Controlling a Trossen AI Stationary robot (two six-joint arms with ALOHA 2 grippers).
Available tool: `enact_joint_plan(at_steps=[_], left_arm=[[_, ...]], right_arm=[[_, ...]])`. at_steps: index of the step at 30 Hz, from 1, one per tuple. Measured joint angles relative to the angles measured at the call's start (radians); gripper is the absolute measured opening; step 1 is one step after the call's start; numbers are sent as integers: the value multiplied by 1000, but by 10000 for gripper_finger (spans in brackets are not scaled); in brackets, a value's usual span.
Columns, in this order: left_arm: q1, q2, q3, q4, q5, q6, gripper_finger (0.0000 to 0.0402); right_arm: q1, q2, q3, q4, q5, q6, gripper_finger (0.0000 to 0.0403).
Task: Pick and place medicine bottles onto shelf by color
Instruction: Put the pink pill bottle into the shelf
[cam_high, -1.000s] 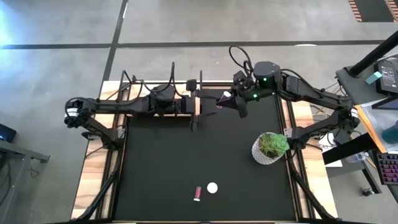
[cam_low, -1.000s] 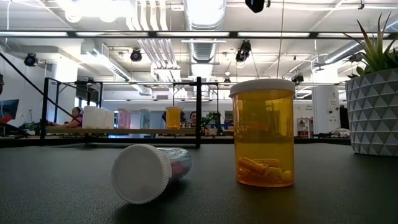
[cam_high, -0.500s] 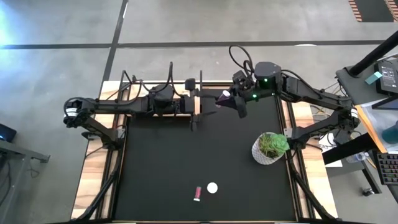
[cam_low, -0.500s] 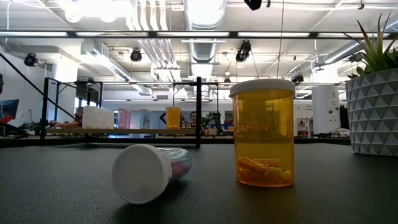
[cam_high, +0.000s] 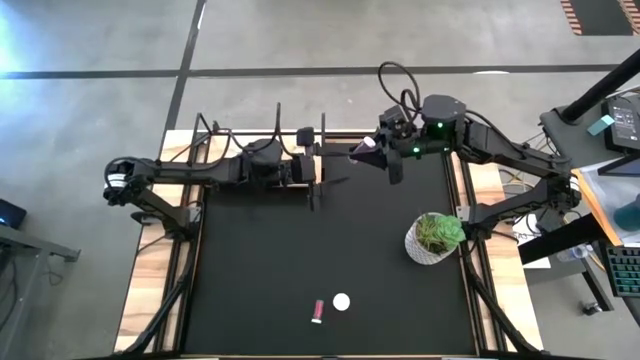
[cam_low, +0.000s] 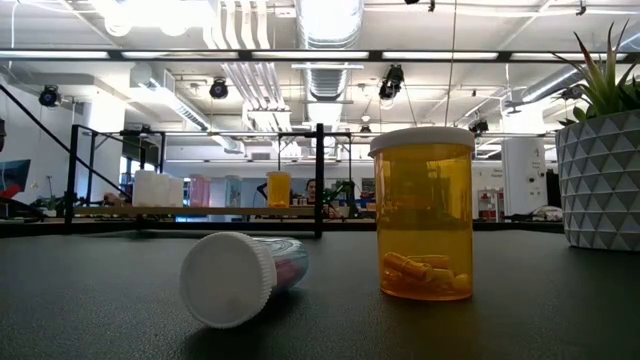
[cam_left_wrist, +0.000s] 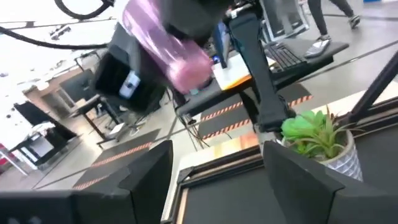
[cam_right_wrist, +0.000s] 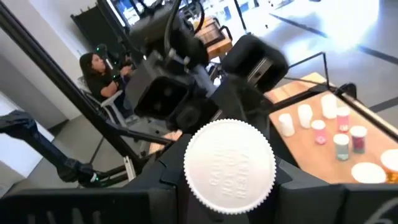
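The pink bottle (cam_left_wrist: 165, 46) is in the air at about 12 o'clock of the counter (cam_high: 260, 260), at its far edge. My right claw (cam_high: 366, 154) is clamped on it; in the right wrist view its white cap (cam_right_wrist: 229, 163) faces the camera, with a dark finger pressed on each side. Just past it lies the shelf (cam_right_wrist: 308, 152), a pale wooden board that already carries several small bottles (cam_right_wrist: 320, 127), some white and some pink. My left claw (cam_left_wrist: 217, 186) waits very near, toward 9 o'clock from the bottle, with its fingers apart and nothing between them. I judge that the step in hand is the handing of this bottle to my left claw, with the placing not yet done. The next move, as I think, calls for closing my left claw on the bottle, and only then letting go with my right; the space between the standing bottles looks narrow, so I could later knock one over. At 6 o'clock of the counter two more bottles remain: another pink one (cam_low: 240, 275) lying on its side and an orange one (cam_low: 421, 212) upright just beside it. The plant pot (cam_high: 435, 240) stands at about 3 o'clock, well apart.
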Motion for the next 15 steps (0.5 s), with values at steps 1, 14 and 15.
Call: enact_joint_plan(at_steps=[1, 14, 15], left_arm=[[0, 0, 0, -2, -11, 0, 234], [-16, -13, 7, 68, -37, 0, 234], [-20, -13, 7, 68, -33, 0, 234]], right_arm=[[0, -2, 0, 1, 0, 1, 98], [0, 0, 0, -14, 8, 10, 98], [0, 0, 0, -14, 20, 10, 98]])
